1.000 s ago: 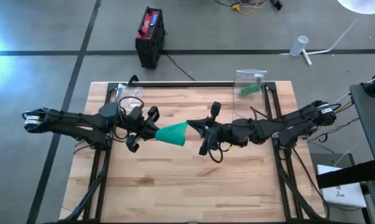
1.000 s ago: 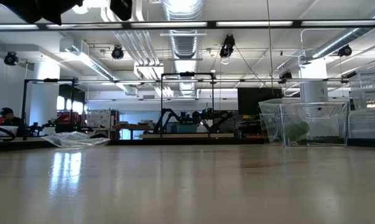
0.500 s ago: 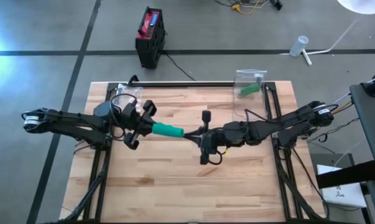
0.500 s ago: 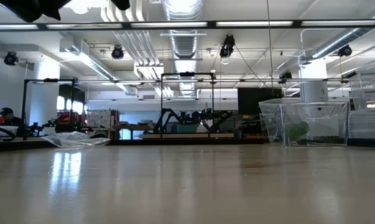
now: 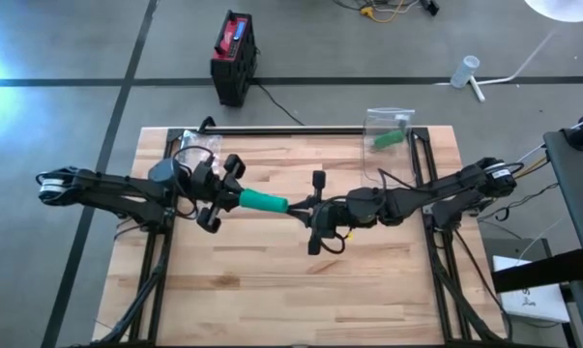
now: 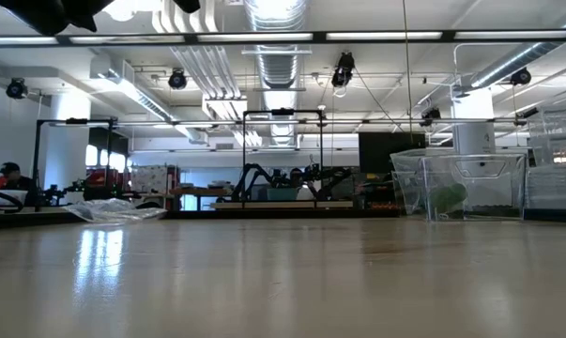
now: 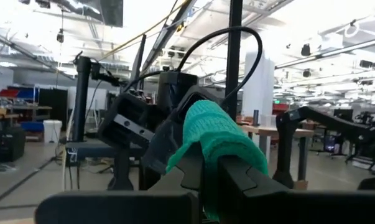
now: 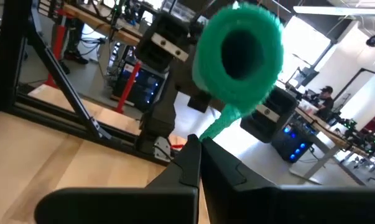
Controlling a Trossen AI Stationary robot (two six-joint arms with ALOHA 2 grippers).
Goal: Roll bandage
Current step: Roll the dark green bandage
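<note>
A green bandage (image 5: 262, 202), wound into a narrow tube, hangs level above the middle of the wooden table (image 5: 272, 290) between my two grippers. My left gripper (image 5: 235, 199) is shut on its left end. My right gripper (image 5: 299, 205) is shut on a thin green tail that comes off the tube's right end. The right wrist view looks into the tube's hollow end (image 8: 240, 53), with the tail (image 8: 219, 122) running down to the fingers. In the left wrist view the bandage (image 7: 219, 134) lies along my own fingers. My left gripper pinches the tube's left end (image 7: 206, 163) between its two fingers. The fingers come level from the table's left and lie along the tube, which is lifted clear of the table. My right gripper pinches the twisted tail (image 8: 207, 134) between its fingertips (image 8: 188, 163), coming level from the table's right. The tail runs fairly straight up to the tube's right end, clear of the table.
A clear plastic bin (image 5: 389, 132) with a green item stands at the far right of the table, also seen as a clear bin (image 6: 459, 183) in the low view. Crumpled clear plastic (image 5: 200, 144) lies at the far left. A black bar (image 5: 291, 130) runs along the far edge.
The bandage, a cone flaring toward my right gripper one second ago, has drawn in to a narrow tube. Both grippers have rolled about their own pointing lines, staying shut. My right gripper has sunk a little.
</note>
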